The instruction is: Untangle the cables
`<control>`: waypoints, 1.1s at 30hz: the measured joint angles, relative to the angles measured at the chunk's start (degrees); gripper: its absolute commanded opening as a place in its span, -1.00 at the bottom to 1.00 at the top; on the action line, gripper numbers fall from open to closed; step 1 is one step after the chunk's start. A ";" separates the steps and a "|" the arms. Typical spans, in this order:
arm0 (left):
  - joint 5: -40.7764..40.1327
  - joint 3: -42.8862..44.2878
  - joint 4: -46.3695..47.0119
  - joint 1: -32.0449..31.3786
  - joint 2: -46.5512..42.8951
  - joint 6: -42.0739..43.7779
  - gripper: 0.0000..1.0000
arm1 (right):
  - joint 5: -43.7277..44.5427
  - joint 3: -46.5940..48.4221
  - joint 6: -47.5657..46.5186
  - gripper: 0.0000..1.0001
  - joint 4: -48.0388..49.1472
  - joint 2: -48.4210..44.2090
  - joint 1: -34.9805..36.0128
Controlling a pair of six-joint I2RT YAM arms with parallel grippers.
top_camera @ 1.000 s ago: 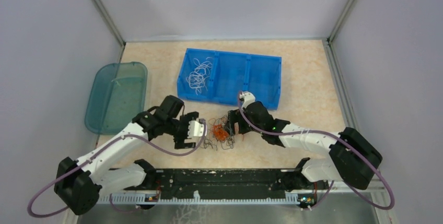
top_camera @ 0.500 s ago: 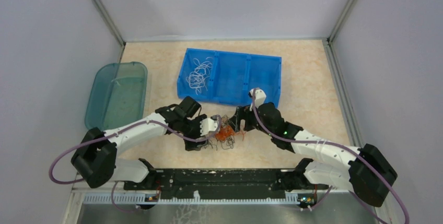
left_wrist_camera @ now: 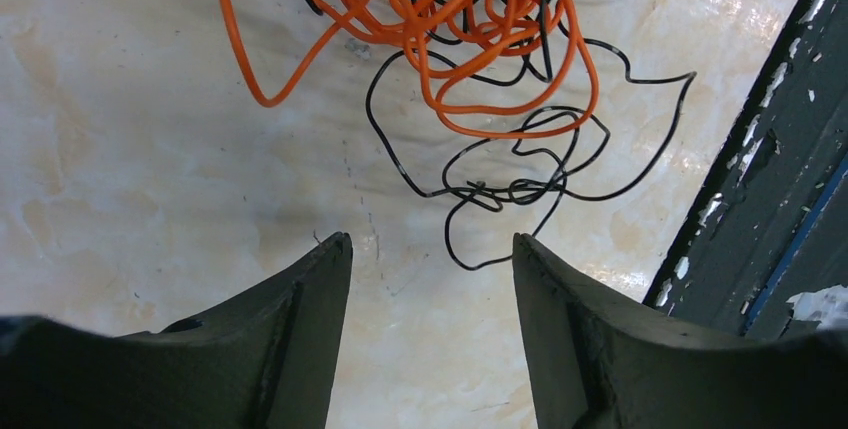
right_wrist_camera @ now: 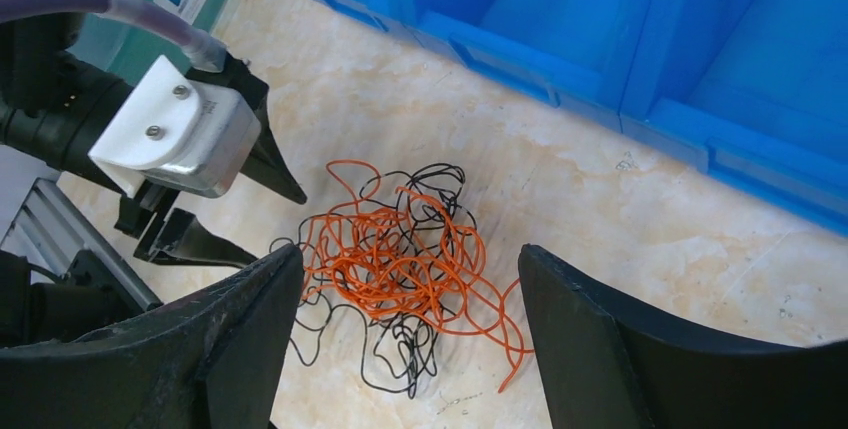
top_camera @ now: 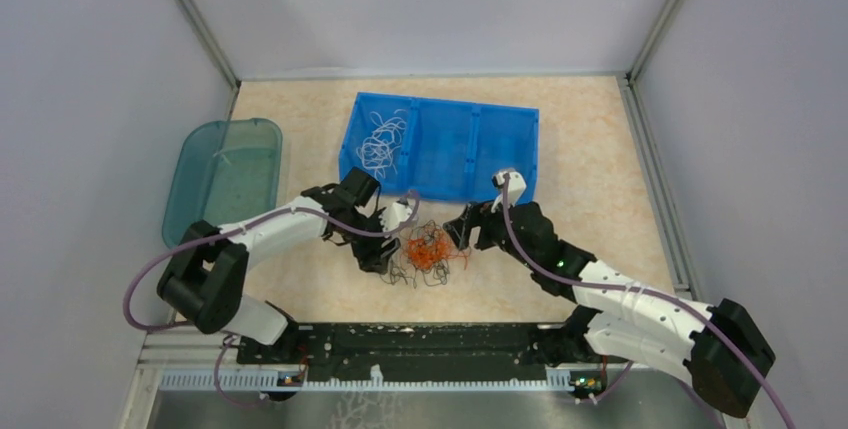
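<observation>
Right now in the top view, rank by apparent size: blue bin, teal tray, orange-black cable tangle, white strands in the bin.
1. blue bin
2. teal tray
3. orange-black cable tangle
4. white strands
The tangle, with its loose black loops, spreads nearly twice as wide as the white strands.
</observation>
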 measured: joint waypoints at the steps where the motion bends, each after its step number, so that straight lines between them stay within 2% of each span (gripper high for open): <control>1: 0.44 0.42 0.02 0.20 0.90 -0.11 0.31 | 0.31 0.00 0.00 0.58 -0.02 -0.22 0.00; 6: 1.60 0.87 0.00 0.33 3.34 -0.28 0.20 | 1.49 0.00 0.00 0.56 -0.13 -0.46 0.00; 9: 0.98 0.11 0.70 0.33 3.30 0.24 0.06 | 2.10 0.00 0.00 0.54 -0.33 -0.57 0.00; 17: -3.48 -3.32 4.61 0.33 0.57 1.90 -0.75 | 2.71 0.00 0.00 0.49 -0.39 -0.90 0.00; 21: -4.52 -3.30 5.51 0.33 0.55 2.10 -1.00 | 2.78 0.00 0.02 0.48 -0.61 -1.18 0.00; 27: -6.64 -0.35 4.20 0.33 -0.81 3.76 -1.00 | 2.97 0.00 0.39 0.48 -1.29 -2.73 0.00; 33: -7.69 7.37 -0.15 0.37 -9.27 9.07 -1.00 | 1.66 0.00 0.42 0.56 -0.81 -2.82 0.00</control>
